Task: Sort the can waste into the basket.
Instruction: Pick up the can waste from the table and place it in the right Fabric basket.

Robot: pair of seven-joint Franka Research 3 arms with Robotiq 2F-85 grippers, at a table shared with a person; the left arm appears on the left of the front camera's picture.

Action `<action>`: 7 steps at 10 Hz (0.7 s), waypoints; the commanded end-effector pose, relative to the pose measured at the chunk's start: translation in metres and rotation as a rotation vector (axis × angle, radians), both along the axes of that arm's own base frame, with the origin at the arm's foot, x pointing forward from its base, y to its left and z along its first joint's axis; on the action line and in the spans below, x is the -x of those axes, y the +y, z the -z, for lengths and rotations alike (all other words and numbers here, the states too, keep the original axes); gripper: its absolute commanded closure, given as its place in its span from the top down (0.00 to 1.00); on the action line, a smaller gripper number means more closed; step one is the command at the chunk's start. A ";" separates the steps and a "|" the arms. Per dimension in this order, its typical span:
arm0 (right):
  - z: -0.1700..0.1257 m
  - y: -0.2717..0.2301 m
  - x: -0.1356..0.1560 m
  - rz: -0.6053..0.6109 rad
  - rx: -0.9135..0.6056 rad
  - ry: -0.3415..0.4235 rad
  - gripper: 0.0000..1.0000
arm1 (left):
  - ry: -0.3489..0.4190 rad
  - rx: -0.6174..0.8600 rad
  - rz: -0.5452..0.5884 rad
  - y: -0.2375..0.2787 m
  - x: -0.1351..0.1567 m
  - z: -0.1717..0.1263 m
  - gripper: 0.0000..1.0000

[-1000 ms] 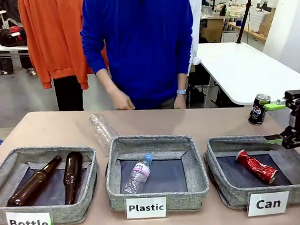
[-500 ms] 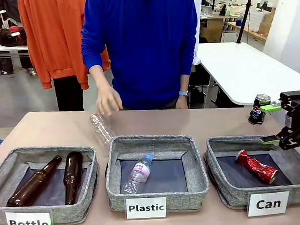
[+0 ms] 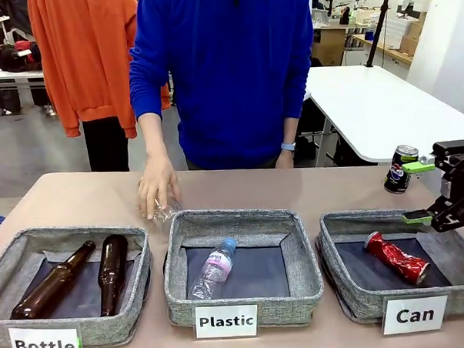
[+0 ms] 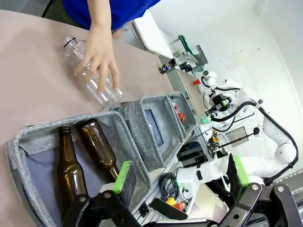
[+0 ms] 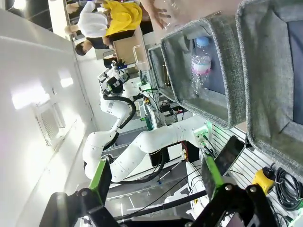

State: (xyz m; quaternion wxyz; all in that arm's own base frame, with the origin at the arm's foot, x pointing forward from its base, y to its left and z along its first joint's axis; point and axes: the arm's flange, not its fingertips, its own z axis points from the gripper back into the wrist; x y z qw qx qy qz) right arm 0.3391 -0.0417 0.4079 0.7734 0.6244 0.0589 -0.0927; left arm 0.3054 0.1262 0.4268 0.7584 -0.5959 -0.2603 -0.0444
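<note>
Cans first: the crushed red-and-silver drink can (image 3: 396, 257) lies inside the low grey woven-fabric basket labelled "Can" (image 3: 334, 271), slanting from ten to four o'clock on its dark base. The dark black-blue drink can with the round logo (image 3: 400, 169) stands upright on the tan table (image 3: 79, 200), outside the basket, beyond its far rim at about one o'clock. The right gripper (image 3: 420, 192) hangs over the basket's far right corner, at four o'clock from the standing can and near it — jaws spread wide, nothing between the green pads. The left gripper (image 4: 181, 174), seen from its own wrist, is likewise wide apart and empty, with two brown glass bottles (image 4: 71, 165) in a grey bin beyond its fingers. At the table's eleven o'clock a person's hand (image 3: 157, 185) rests on a clear plastic bottle (image 3: 169, 212) lying on its side.
</note>
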 end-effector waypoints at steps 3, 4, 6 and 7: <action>-0.054 -0.083 0.031 0.246 0.422 -0.901 1.00 | 0.006 0.019 -0.002 0.000 0.000 -0.006 1.00; -0.052 -0.112 0.035 0.325 0.619 -1.064 1.00 | 0.006 0.019 -0.002 0.000 0.000 -0.006 1.00; -0.030 -0.142 0.030 0.417 0.883 -1.133 1.00 | 0.006 0.019 -0.002 0.000 0.000 -0.006 1.00; -0.018 -0.147 0.021 0.458 0.982 -1.136 1.00 | 0.006 0.019 -0.002 0.000 0.000 -0.006 1.00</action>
